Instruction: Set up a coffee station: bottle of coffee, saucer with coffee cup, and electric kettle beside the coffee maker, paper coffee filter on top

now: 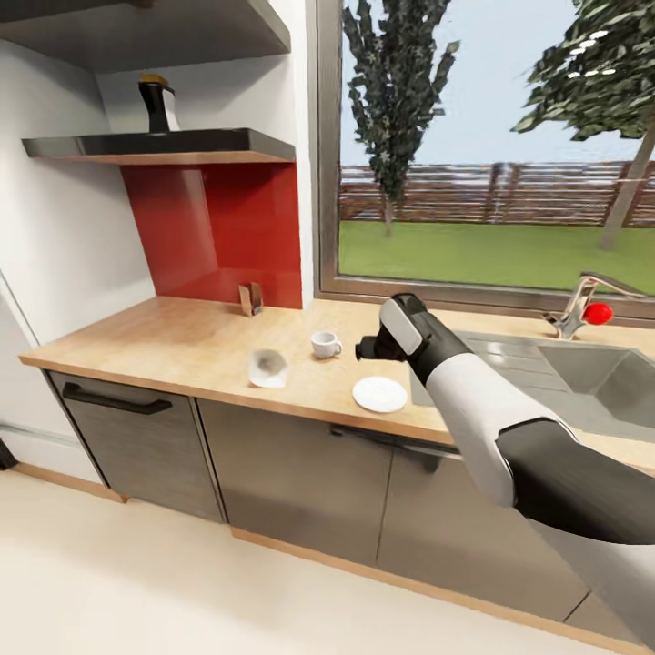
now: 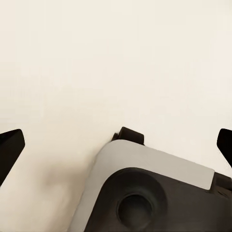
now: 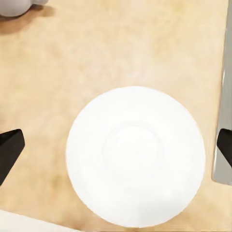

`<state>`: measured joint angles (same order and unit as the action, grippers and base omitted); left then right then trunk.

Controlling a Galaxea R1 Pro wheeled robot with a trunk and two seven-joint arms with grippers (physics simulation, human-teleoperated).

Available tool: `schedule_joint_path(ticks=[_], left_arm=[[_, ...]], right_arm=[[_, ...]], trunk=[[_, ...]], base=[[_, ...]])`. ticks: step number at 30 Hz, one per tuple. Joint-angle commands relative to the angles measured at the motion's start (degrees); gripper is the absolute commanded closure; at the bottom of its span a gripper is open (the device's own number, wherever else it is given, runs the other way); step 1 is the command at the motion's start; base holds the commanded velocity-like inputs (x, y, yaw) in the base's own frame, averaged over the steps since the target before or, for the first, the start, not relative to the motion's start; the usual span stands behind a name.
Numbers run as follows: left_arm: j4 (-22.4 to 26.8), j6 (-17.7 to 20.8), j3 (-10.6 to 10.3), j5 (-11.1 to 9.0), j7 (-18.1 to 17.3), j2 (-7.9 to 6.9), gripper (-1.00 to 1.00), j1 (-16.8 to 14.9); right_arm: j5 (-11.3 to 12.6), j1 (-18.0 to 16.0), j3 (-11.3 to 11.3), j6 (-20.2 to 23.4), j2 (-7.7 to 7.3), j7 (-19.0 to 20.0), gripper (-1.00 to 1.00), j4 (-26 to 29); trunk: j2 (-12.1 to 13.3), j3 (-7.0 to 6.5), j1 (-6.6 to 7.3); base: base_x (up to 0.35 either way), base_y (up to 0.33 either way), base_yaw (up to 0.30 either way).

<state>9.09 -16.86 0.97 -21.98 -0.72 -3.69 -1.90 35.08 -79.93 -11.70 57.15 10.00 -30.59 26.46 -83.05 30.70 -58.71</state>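
Saucer step: right gripper hovers above the saucer, jaws wide, empty.

We see the saucer on the counter near the front edge, cup just behind it, bottle on the shelf. Next we need a straight descent onto the rim. Left gripper faces the floor, jaws wide too.

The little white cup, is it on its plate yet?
No. The cup stands upright on the bare countertop, apart from the empty saucer.
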Motion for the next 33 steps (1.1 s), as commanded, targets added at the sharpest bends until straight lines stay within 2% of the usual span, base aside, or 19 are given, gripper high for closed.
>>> schedule_joint_path(ticks=[1,7,12,19,27,33], left_arm=[[-0.03,-0.13,0.09,-0.06,-0.08,0.00,-1.00,-0.03],[-0.03,-0.15,0.09,-0.08,-0.08,0.00,-1.00,-0.03],[-0.04,-0.40,0.08,-0.08,-0.08,0.00,-1.00,-0.03],[-0.04,-0.45,0.09,-0.01,-0.08,0.00,-1.00,-0.03],[-0.04,-0.46,0.09,-0.07,-0.08,0.00,-1.00,-0.03],[-0.04,-0.36,0.09,-0.08,-0.08,0.00,-1.00,-0.03]], right_arm=[[0.42,-0.05,-0.13,0.11,0.00,-0.43,-1.00,-0.88],[0.45,-0.05,-0.03,0.61,0.00,-0.86,-1.00,-3.75],[0.68,-0.05,0.25,2.85,0.00,-0.96,-1.00,-6.49],[1.19,-0.05,0.84,2.85,0.00,-0.41,-1.00,-9.45],[4.93,-0.05,1.05,2.85,0.00,-0.05,-1.00,-9.60],[5.53,-0.05,1.07,2.85,0.00,0.00,-1.00,-9.59]], trunk=[[-0.03,0.07,-0.02],[-0.03,0.09,-0.02],[-0.03,0.09,-0.02],[-0.03,0.09,-0.02],[-0.03,0.09,-0.02],[-0.03,0.09,-0.02]], base=[[0.262,0.053,0.039],[0.183,0.035,0.015],[0.028,0.005,0.002],[0.003,0.001,0.000],[0.000,0.000,0.000],[0.068,0.051,0.000]])
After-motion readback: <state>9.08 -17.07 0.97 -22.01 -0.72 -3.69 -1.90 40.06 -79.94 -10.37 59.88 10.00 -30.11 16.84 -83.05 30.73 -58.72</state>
